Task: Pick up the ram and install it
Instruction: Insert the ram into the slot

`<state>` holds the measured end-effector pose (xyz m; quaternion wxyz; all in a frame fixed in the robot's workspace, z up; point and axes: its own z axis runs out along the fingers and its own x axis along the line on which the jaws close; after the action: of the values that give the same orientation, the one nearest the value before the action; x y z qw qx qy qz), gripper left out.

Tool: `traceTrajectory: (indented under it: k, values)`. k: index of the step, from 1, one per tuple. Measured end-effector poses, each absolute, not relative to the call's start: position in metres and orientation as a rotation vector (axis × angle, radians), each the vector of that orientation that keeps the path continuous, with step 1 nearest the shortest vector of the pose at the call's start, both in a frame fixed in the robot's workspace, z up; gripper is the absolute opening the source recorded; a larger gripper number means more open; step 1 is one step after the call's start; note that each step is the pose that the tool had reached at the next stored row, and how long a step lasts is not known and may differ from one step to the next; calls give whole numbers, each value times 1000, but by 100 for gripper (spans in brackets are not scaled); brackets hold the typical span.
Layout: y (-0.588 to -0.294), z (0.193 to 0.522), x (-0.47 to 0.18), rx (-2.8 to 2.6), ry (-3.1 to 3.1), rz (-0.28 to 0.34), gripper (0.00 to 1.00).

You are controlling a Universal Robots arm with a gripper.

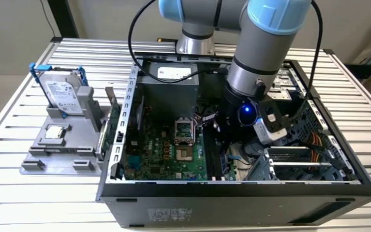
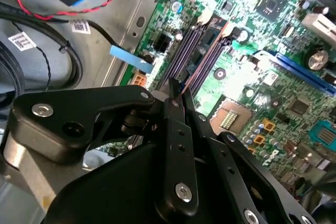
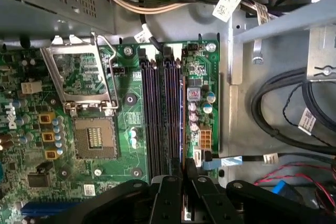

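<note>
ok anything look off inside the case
nothing damaged or spilled. only the cpu socket stands open and empty, its metal frame flipped up, while the cpu chip sits outside on the grey holder.

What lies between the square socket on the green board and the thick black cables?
In the first wrist view: long dark memory slots, then small capacitors, between the socket and cables.

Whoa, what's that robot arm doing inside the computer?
The arm is down inside the open computer case. Its end effector sits right above the long memory slots on the green motherboard. I cannot tell whether it is gripping the ram.
</note>
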<state>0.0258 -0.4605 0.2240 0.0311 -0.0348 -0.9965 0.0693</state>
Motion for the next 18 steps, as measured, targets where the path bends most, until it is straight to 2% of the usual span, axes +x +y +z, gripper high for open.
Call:
traceTrajectory:
  k: [18]
  values:
    - [-451,214,24,-117,-3069,214,0]
